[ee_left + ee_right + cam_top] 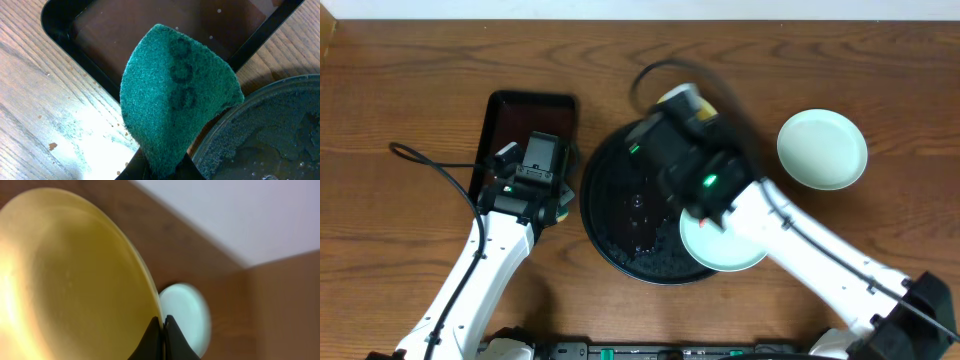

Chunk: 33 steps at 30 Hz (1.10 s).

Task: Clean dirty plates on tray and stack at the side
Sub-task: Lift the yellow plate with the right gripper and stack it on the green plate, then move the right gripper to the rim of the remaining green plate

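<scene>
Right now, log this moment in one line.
left hand: shut on green pad | right hand: shut on yellow plate rim | pale plate: on black tray | second pale plate: on table

Wooden table [400, 80] carries a round black tray [618, 218], a rectangular brown tray [525, 115] and one pale plate [822, 148]

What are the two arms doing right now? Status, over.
Left gripper shut on green scrub pad, beside black tray. Right gripper shut on rim of yellow plate. One pale plate on tray, one aside on table. Nothing blocking.
</scene>
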Tool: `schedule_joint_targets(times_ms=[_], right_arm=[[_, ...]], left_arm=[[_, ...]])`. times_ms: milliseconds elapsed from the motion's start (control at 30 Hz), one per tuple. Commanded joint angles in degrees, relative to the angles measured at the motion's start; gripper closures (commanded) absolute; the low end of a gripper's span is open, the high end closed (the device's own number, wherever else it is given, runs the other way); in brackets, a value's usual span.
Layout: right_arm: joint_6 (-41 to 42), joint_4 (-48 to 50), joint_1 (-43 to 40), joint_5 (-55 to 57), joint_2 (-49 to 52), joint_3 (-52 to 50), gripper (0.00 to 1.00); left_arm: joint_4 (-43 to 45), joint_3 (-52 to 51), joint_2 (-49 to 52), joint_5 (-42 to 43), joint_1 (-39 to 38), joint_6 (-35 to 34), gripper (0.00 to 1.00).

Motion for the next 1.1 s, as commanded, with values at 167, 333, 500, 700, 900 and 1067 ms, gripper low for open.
schedule_joint_targets(times_ms=[167, 333, 500, 700, 900, 1067], right_arm=[[16.5, -1.6, -28.3, -42.5, -1.3, 0.7, 0.98], [20.3, -3.7, -43.7, -45.6, -1.3, -1.5, 0.99], [27.1, 0.8, -54.6, -45.6, -1.3, -10.1, 0.98], [28.9, 10.6, -60.0, -46.0, -1.3, -20.0, 0.98], [27.6, 14.3, -60.4, -48.1, -1.3, -21.7, 0.51], [22.4, 13.9, -60.4, -60.8, -1.4, -20.3, 0.07]], left_arm=[[0.2, -0.7, 0.0, -0.3, 0.3, 0.7, 0.92], [0.2, -0.7, 0.0, -0.3, 0.3, 0.7, 0.92], [0.3, -0.7, 0.0, -0.3, 0.3, 0.7, 0.92], [0.4, -0.7, 0.0, -0.3, 0.3, 0.7, 0.92], [0.5, -0.7, 0.0, -0.3, 0.3, 0.7, 0.92], [0.4, -0.7, 0.0, -0.3, 0.3, 0.7, 0.92]])
